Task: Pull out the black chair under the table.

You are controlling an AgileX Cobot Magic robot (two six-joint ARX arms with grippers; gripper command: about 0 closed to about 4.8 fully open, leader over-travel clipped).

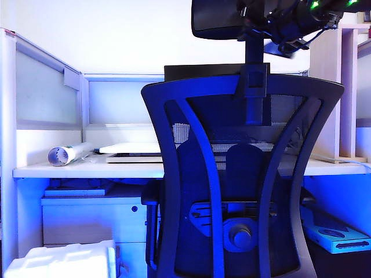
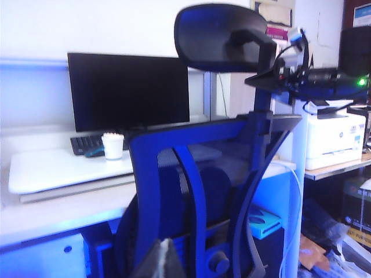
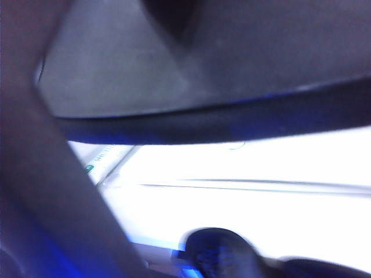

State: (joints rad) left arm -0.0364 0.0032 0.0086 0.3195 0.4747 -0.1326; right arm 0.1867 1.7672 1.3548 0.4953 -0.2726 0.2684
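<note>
A white-walled office cubicle with pale partition panels frames the scene, and the table (image 1: 87, 171) runs across it as a long white top. The black chair (image 1: 243, 174) is pushed in against the table's near edge, its mesh back facing outward, the curved ribs fanning down to a round lumbar knob (image 1: 242, 236), and its headrest (image 1: 217, 20) up on a post above the back.

The right gripper (image 1: 284, 43) is up at the headrest, beside the post, the arm reaching in from the upper right with green lights showing on it. Its own camera is blurred and filled with dark chair surfaces close up, so I cannot tell whether its jaws are apart or closed. The left gripper (image 2: 162, 260) hangs back from the chair, only a dark tip showing low in its wrist view; its jaws are shut on nothing.

On the table sit a dark monitor (image 2: 128, 90), a keyboard (image 2: 87, 143), a small white cup (image 2: 113, 145) and a rolled paper tube (image 1: 68, 154). A white drawer cabinet (image 1: 93, 220) stands under the table left of the chair, and a white printer (image 2: 336, 139) sits off to the right.
</note>
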